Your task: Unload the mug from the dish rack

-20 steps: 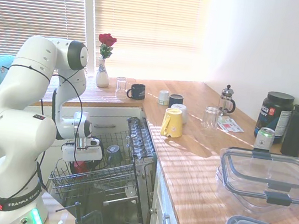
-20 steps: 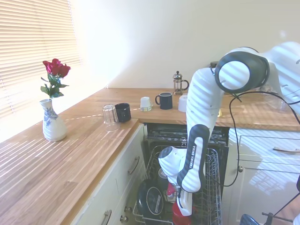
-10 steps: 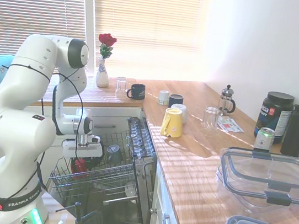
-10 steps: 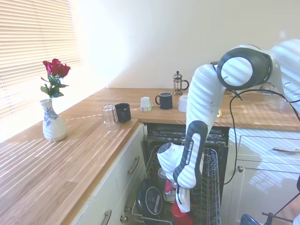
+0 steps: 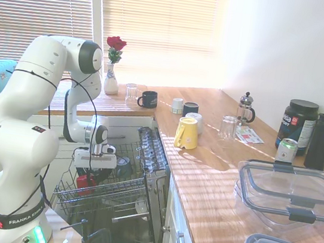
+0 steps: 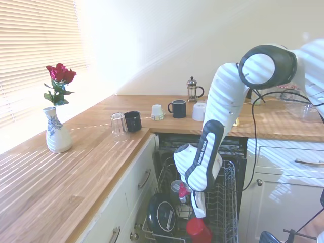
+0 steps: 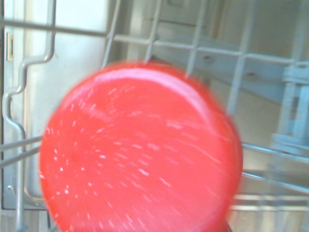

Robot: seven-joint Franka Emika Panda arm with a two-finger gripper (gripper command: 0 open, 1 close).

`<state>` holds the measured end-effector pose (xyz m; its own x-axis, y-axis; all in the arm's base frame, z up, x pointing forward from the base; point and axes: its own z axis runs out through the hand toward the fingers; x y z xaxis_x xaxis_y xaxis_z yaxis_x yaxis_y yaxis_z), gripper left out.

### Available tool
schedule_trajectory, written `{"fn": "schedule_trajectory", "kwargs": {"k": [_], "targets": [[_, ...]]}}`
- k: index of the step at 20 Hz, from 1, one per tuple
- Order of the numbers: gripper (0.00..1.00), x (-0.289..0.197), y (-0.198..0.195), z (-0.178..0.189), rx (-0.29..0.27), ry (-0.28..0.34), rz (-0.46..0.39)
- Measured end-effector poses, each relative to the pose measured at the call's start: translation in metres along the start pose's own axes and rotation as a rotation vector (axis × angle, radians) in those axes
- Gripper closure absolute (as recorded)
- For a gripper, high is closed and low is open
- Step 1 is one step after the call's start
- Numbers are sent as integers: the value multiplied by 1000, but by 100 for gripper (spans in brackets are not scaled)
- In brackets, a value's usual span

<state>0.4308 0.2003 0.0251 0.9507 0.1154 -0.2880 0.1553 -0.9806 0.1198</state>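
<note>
Dish rack (image 5: 117, 189): pulled out below the worktop.
Arm: wrist has risen over the last second, but the mug is still in the rack.
Gripper (image 6: 198, 214): fingers part open above the red mug (image 6: 198, 230).
Mug axis: roughly upright; flat round face (image 7: 140, 150) points at the wrist camera, likely its base.

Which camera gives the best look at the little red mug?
The wrist view: the mug fills most of the picture, its round red face over the dish rack wires, though blurred. The second exterior view shows it small and red under the gripper. The first exterior view shows only a red patch.
</note>
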Motion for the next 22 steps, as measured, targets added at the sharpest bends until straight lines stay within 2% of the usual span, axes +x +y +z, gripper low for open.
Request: {"fn": "schedule_trajectory", "kwargs": {"k": [6,10,17,22], "targets": [[100,-2,-5,7,11,-12,-27],[100,-4,-6,-3,8,-6,-25],[100,-21,-7,-67,31,67,11],[100,-25,12,-104,52,119,64]]}}
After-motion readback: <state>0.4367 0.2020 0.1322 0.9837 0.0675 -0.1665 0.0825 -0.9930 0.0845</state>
